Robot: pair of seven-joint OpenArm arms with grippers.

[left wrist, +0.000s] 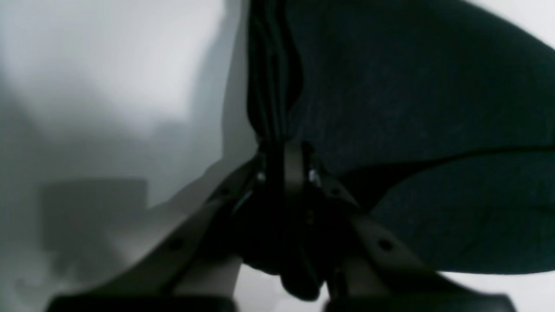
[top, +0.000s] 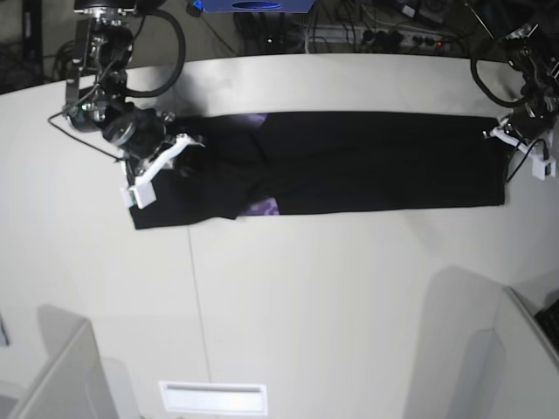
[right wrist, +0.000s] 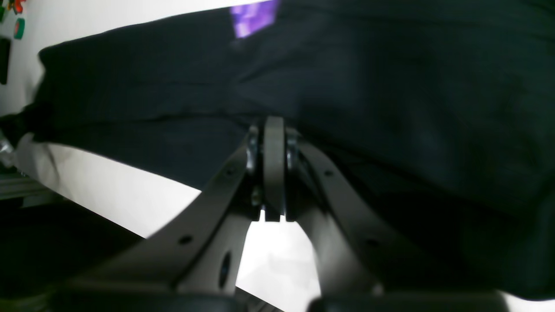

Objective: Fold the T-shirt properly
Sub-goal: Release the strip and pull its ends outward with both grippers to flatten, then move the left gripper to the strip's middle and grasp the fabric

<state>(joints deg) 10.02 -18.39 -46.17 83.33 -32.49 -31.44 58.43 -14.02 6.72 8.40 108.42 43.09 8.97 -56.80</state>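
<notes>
T-shirt: black cloth lying flat on the counter as one long narrow band, stretched across the far half of the base view. A little purple print shows near its left part, at the lower edge and near the upper edge; the rest shows plain black.

Left of the T-shirt: the right gripper hovers above the band's left end. In its wrist view the fingers are pressed together with dark cloth lying below their tips; I judge that they hold nothing, though the space between the pads is hard to make out.

Right of the T-shirt: the left gripper sits at the band's right end. In its wrist view the fingers are drawn together on a bunched black edge that rises between them, so they are clamped on the T-shirt.

Done so far: judging by the narrow shape, the sides appear folded inward lengthwise, with no sleeve sticking out.

Left to do: the band is at full length. It probably needs folding end over end, one held end carried across to the other, then perhaps once more for a compact stack.

Risk: the left end looks rumpled near the right gripper and may need smoothing.
</notes>
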